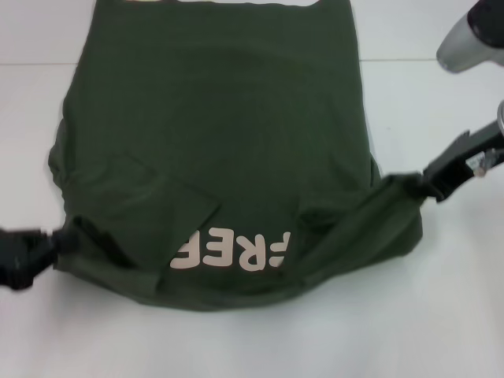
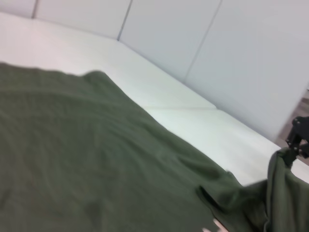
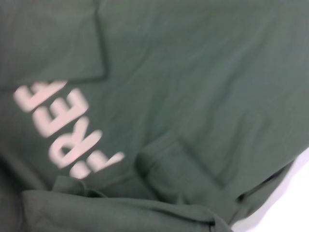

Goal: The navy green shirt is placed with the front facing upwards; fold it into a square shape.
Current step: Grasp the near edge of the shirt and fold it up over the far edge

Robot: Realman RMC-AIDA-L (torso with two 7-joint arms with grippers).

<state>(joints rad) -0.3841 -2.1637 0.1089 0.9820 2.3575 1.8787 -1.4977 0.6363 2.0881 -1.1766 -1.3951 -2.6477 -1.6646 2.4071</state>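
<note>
Grippers, left (image 1: pixel 69 240) and right (image 1: pixel 416 183), are pinching the shirt (image 1: pixel 220 134) at its near corners, mid-fold; next, probably carrying both evenly forward.

From my remote seat, the head camera looked steeply down on the dark olive-green cotton T-shirt (image 1: pixel 220 134) spread over the white table (image 1: pixel 441 315). The left wrist camera skimmed low across that fabric toward the pale wall; the right wrist camera hung close above the lettering.
</note>
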